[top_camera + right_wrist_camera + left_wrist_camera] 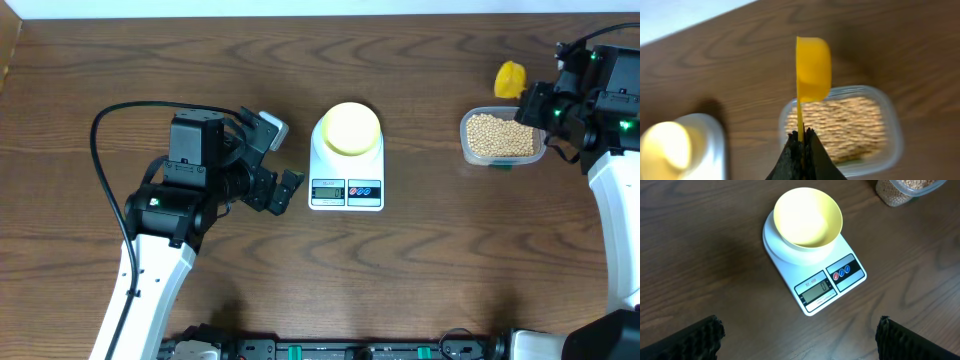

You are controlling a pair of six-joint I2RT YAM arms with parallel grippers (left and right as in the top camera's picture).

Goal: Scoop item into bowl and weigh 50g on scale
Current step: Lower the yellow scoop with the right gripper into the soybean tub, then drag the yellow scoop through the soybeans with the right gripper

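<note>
The pale yellow bowl [350, 128] [807, 217] stands empty on the white scale [346, 190] [827, 287] at mid table. Beige beans fill a clear tub [500, 136] [845, 125] to the right. My right gripper [537, 103] [801, 135] is shut on the thin handle of a bright yellow scoop [510, 79] [812, 67], whose cup hangs above the tub's far rim. My left gripper [283, 160] [800, 340] stands open just left of the scale, nothing between its fingers [695, 342].
The left arm's black cable [100, 140] loops over the table at the left. The table's far edge [320, 18] runs along the top. Bare wood lies between the scale and the tub.
</note>
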